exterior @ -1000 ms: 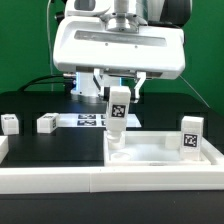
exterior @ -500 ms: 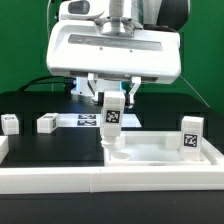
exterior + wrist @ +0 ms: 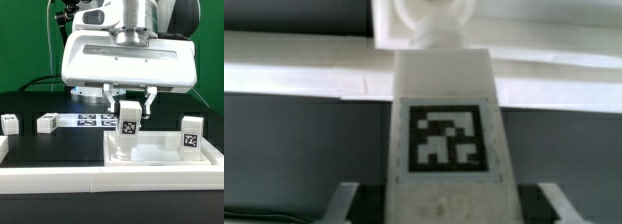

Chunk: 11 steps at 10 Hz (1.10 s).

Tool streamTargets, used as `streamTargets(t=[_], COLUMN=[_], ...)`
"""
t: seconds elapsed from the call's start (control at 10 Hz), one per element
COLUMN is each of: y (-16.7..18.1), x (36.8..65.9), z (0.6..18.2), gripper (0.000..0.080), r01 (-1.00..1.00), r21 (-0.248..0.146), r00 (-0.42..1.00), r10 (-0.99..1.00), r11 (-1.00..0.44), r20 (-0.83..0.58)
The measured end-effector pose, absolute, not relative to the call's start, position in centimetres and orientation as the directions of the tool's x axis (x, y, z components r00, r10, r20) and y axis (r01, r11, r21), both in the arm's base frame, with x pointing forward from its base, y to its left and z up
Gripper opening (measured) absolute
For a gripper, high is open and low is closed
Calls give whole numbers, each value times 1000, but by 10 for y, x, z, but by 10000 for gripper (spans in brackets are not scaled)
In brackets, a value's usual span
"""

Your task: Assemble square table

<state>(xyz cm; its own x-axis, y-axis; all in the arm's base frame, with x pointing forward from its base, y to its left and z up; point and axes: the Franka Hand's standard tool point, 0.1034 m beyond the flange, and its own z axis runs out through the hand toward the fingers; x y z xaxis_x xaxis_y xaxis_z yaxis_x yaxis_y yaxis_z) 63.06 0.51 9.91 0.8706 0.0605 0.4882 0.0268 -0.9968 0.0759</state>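
Above tabletop [image 3: 165, 150], pinching upright leg [image 3: 129, 122] at top end w/ half-closed fingers [image 3: 110, 97], prob. light, stiff, slick plastic.

Black table and what rests on it
The black table [image 3: 60, 145] carries a tagged leg block [image 3: 10, 123] and a second leg block [image 3: 46, 124] (both toward the exterior view's left), the marker board [image 3: 90, 120], the square tabletop [image 3: 165, 155] and a front border rail [image 3: 60, 180].

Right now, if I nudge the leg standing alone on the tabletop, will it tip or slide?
The leg stands taller than wide, so a high push would probably tip it, unless fastened, which I cannot tell. It looks like rigid, light plastic; a low push may slide it.
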Motion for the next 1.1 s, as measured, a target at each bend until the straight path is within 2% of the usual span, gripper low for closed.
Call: streamTargets(t=[1.1], y=[0], x=[615], z=[97], gripper=[290], r01=[19], r21=[84], r00=[866], r10=[59], r11=[-996], r20=[496])
